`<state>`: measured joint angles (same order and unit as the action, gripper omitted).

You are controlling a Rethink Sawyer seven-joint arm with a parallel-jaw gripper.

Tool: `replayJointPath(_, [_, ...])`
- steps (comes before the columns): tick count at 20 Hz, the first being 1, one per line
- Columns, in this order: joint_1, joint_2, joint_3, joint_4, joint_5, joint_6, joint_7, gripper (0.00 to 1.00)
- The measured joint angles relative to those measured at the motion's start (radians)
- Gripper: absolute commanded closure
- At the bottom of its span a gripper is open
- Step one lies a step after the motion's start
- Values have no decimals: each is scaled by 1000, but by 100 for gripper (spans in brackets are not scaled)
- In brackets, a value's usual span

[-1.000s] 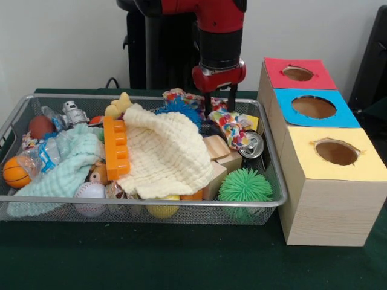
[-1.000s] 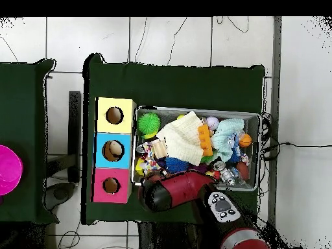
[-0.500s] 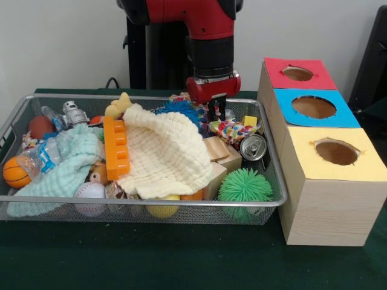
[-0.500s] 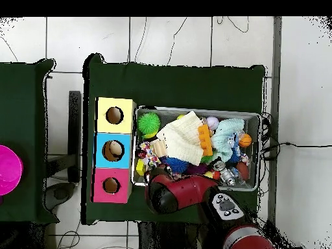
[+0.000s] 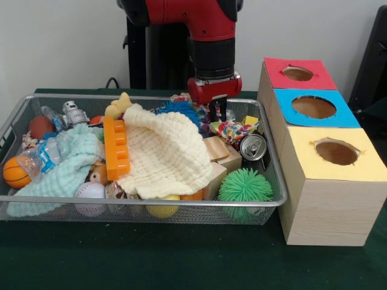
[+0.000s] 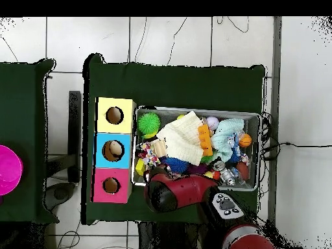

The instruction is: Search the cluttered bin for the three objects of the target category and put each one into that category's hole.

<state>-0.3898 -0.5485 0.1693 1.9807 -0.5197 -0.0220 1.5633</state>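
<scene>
Jaw state: I cannot tell; gripper [image 5: 218, 109] sits low over the rope toy [image 5: 233, 130]. Near to far: green ball [image 5: 245, 186], can [image 5: 252, 147], toy. Target category unconfirmed. Risk: a snagged toy drags clutter toward the bin [image 5: 145, 202] wall at 3 o'clock.

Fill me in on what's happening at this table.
A red robot arm is reaching down into the back of a wire bin crammed with toys, cloths and a can. Its gripper sits low by a multicoloured rope toy near a blue spiky ball. Beside the bin stands a wooden box with red, blue and yellow holes.
</scene>
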Motion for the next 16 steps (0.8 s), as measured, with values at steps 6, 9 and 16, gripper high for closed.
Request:
replayJointPath(6, [32,-67,0,1,89,203,0,100])
replayJointPath(9, [51,-105,0,1,122,316,0,100])
replayJointPath(16, [101,-194,0,1,177,542,0,100])
